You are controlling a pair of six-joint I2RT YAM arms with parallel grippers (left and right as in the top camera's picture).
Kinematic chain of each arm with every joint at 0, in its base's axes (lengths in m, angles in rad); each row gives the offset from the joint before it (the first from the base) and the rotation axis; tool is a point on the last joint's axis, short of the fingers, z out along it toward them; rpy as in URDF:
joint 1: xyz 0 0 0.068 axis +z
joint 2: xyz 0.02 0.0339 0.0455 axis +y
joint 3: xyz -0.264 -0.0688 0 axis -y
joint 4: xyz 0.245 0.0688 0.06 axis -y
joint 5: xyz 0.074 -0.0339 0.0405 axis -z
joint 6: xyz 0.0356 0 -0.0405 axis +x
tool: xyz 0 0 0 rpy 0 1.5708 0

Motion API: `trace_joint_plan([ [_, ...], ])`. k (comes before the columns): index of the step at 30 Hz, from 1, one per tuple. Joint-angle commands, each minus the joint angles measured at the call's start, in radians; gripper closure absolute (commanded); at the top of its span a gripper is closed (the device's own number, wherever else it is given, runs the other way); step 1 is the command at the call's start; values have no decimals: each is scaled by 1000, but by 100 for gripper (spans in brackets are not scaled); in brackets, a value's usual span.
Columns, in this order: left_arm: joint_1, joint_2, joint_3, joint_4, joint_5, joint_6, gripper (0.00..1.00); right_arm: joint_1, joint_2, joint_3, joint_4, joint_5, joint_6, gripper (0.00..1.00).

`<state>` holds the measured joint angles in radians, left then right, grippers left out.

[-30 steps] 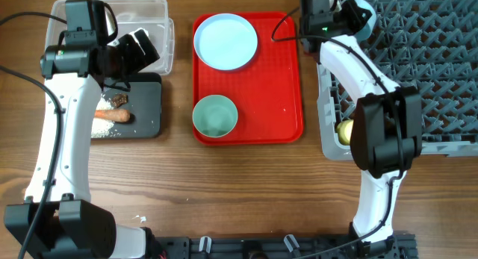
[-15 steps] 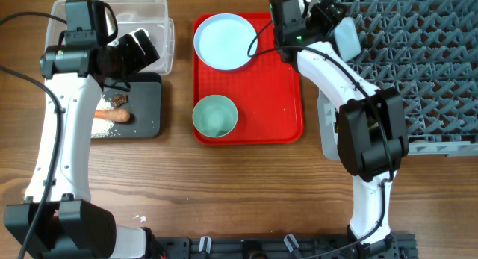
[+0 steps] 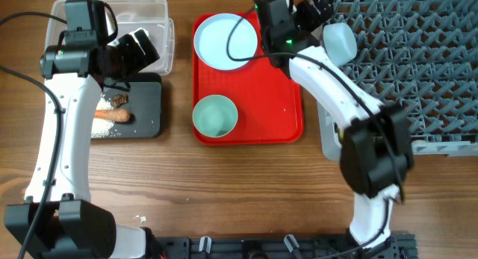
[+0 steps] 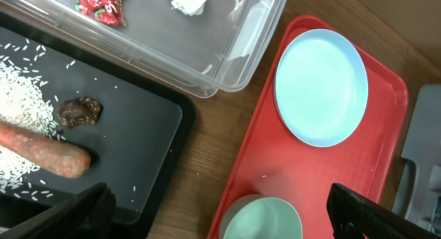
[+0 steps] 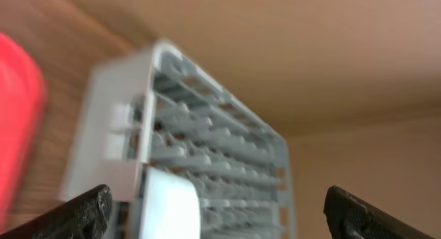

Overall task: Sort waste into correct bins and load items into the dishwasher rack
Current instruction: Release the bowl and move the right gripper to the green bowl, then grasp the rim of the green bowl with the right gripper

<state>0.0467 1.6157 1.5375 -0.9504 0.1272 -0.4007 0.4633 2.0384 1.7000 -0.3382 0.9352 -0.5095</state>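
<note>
My right gripper [image 3: 317,9] stands open above the back left corner of the grey dishwasher rack [image 3: 418,57]; nothing is between its fingers. A pale bowl [image 3: 340,41] rests tilted at the rack's left edge, just below that gripper, and the blurred right wrist view shows the bowl [image 5: 169,204] against the rack [image 5: 207,149]. The red tray [image 3: 284,72] carries the round plate [image 3: 225,40] and a green bowl [image 3: 215,116]. My left gripper [image 3: 138,50] hangs open over the clear tub [image 3: 153,9] and black tray [image 3: 146,102]. The tub holds a red wrapper [image 4: 102,5] and tissue [image 4: 187,1]. Carrot [image 4: 41,149], dark scrap [image 4: 78,111] and rice [image 4: 21,94] lie on the black tray.
The red tray [image 4: 386,149] lies between the bins and the rack, with bare wood in front of it. A few rice grains [image 3: 139,218] sit on the table near the front edge. Black arm cables trail over the tray's back right corner.
My right gripper has opened and let go of the pale bowl, which now rests at the rack's left edge. The right wrist has swung left toward the red tray. The left arm has not moved.
</note>
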Motion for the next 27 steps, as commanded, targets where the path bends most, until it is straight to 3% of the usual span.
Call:
trace_joint_plan([
  [1, 2, 6, 0, -1, -9, 16, 0, 30, -139, -6, -134, -388, 276, 0],
  [6, 2, 6, 0, -1, -9, 16, 0, 9, -144, -8, -393, -1127, 672, 0],
  [9, 2, 6, 0, -1, -9, 16, 0, 5, -114, -42, -407, -1340, 822, 1],
  [13, 2, 6, 0, -1, -9, 16, 0, 35, -102, -142, -369, -1376, 980, 1],
  [18, 2, 6, 0, -1, -9, 16, 0, 91, -97, -286, -316, -1271, 1175, 7],
  [24, 2, 6, 0, -1, -9, 16, 0, 122, -96, -397, -161, -1270, 1223, 38],
  [27, 2, 6, 0, -1, -9, 16, 0, 122, -92, -399, -180, -1247, 1256, 44],
])
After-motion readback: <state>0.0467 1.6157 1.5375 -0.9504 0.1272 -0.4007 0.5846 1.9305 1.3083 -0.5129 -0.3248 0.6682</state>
